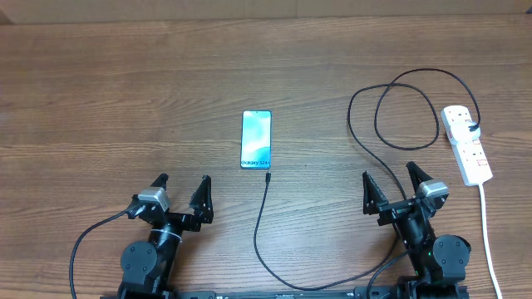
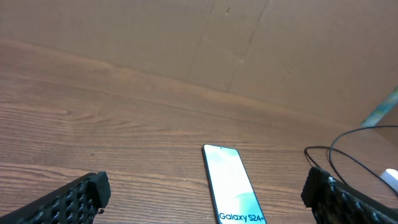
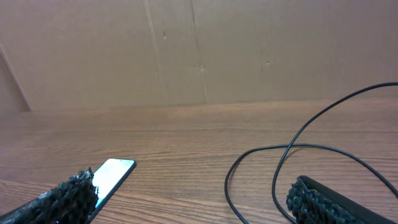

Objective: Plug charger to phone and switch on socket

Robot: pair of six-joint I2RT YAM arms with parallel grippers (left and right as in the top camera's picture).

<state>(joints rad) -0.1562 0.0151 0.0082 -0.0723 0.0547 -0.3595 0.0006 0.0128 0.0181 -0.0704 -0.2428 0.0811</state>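
Here, phone [image 1: 256, 139] reading "Galaxy S24+", left gripper [image 1: 183, 184] and right gripper [image 1: 388, 176] both gaping, empty.

Table [image 1: 125, 91]: we see a brown wood-grain top, the grain running left to right in the overhead view, where it fills nearly the whole frame.
Board [image 2: 112, 31]: we see plain brown cardboard standing upright along the far edge of the table in both wrist views. In the overhead view it shows only as a pale band at the top.
Creases [image 3: 199, 56]: we note thin lines running down the board, near upright in the right wrist view and slanted in the left wrist view.
Strip [image 2: 380, 107]: we see a slanted teal strip against the board at the right edge of the left wrist view. We cannot tell what it is.
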